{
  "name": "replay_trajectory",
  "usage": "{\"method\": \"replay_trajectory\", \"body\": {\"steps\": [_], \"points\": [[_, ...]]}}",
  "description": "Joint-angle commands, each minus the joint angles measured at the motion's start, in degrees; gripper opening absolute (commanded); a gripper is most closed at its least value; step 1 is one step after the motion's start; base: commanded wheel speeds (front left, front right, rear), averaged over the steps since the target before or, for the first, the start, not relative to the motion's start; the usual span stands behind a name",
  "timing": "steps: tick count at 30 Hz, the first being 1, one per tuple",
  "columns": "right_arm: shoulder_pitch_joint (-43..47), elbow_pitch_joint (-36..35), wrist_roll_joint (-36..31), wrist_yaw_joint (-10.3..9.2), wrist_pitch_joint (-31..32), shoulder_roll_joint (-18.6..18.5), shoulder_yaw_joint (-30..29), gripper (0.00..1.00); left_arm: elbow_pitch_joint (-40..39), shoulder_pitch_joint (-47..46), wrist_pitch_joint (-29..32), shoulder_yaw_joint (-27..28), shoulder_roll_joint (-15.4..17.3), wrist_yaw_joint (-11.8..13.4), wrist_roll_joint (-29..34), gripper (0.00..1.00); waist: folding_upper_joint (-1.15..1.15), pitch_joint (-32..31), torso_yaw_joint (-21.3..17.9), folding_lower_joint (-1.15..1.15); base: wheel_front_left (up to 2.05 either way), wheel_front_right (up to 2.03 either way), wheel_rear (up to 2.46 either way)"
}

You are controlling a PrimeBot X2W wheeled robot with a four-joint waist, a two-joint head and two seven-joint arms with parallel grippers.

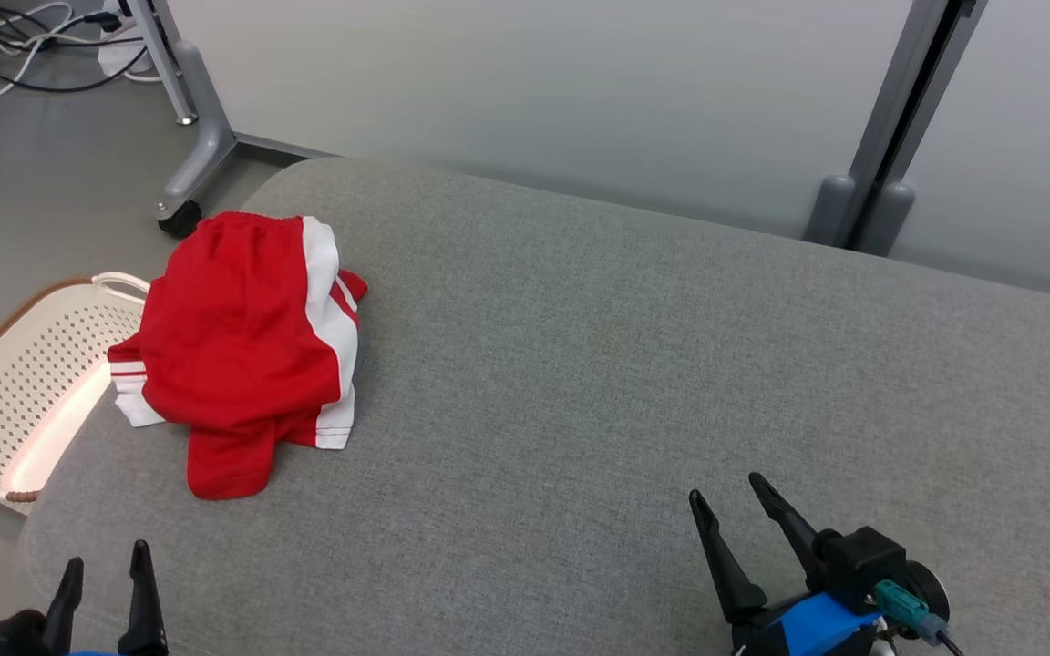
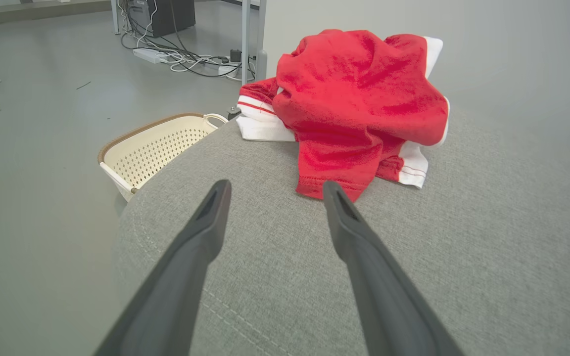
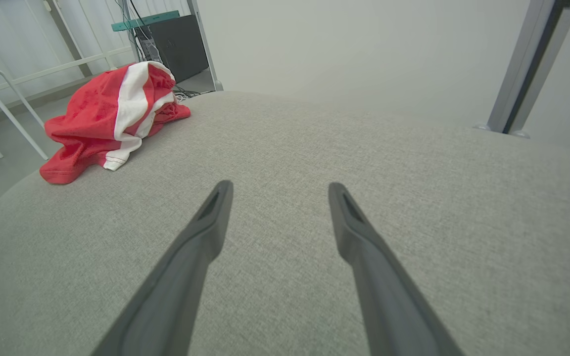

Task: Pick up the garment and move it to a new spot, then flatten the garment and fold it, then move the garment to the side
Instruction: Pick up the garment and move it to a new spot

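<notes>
Garment (image 1: 242, 346) heaped at cushion (image 1: 625, 364) edge (basket (image 1: 24, 383) beside), left pincer (image 1: 108, 553) and right pincer (image 1: 724, 485) spread.

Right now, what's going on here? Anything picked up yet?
Nothing is being handled yet. The red and white garment lies crumpled near the left end of the grey cushion, beside a perforated basket on the floor. The left end effector and right end effector are both open and empty, over the cushion's near side, clear of the cloth. The left one is nearer to it.
</notes>
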Motion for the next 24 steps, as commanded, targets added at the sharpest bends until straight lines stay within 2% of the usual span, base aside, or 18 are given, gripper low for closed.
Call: {"method": "replay_trajectory", "body": {"steps": [1, 6, 17, 24], "points": [[-1.16, -0.02, -0.4, 0.01, -0.07, -0.29, -0.01, 1.0, 0.19, -2.01, -0.17, -0.11, 0.55, 0.1, -0.54, 1.0, 0.0, 0.77, 0.44, 0.0, 0.0, 0.0, 0.0], [-2.51, 0.21, -1.91, 0.01, -0.08, -0.29, 0.77, 1.0, 1.54, -5.86, -0.17, -1.48, 2.74, 0.1, -5.16, 1.0, 0.0, 3.81, 0.31, 0.0, 0.0, 0.0, 0.0], [-8.34, -3.97, -8.37, 0.01, -0.08, -0.31, 4.6, 1.0, 6.09, -19.43, -0.17, -4.93, 12.0, 0.1, -18.53, 1.0, 0.0, 15.69, -3.21, 0.0, 0.0, 0.0, 0.0], [-10.71, -7.06, -11.57, 0.01, -0.08, -0.29, 6.11, 1.0, 11.44, -24.87, -0.17, -8.13, 14.71, 0.1, -26.85, 1.0, 0.0, 22.21, -5.1, 0.0, 0.0, 0.0, 0.0]]}}
